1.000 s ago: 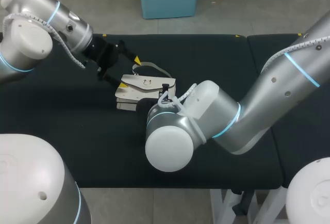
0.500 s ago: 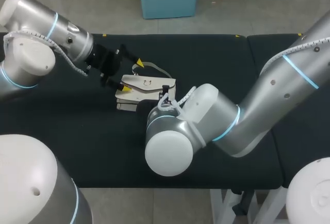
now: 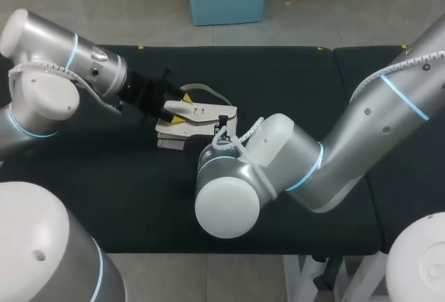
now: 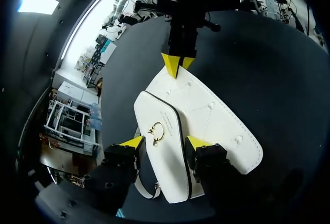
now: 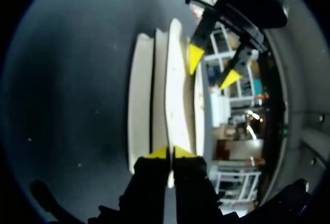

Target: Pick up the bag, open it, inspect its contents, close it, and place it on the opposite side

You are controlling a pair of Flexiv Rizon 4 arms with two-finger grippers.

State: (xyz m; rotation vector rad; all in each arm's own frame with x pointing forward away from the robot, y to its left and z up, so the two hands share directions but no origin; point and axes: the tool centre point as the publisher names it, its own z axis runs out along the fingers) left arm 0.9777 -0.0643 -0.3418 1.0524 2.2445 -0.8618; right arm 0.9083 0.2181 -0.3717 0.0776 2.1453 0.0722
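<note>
A white bag (image 3: 201, 115) with a gold clasp (image 4: 156, 132) lies flat on the black table (image 3: 299, 79). My left gripper (image 3: 174, 110) comes in from the bag's left end. In the left wrist view its two yellow tips (image 4: 165, 142) stand against both edges of the clasp flap. My right gripper (image 5: 169, 153) is shut on a thin edge at the bag's (image 5: 175, 79) opposite end. It also shows across the bag (image 4: 211, 115) as a closed yellow point, the right gripper (image 4: 176, 65). In the head view my right wrist (image 3: 229, 184) hides its tips.
The bag's strap (image 3: 208, 92) loops on the table just behind it. Dark table surface lies bare to the right of the bag (image 3: 348, 197) and in front of it. A seam between table halves runs at the right (image 3: 338, 65).
My left gripper has moved right onto the bag's end and its fingers have drawn in around the flap. My right arm and the bag have stayed put.
</note>
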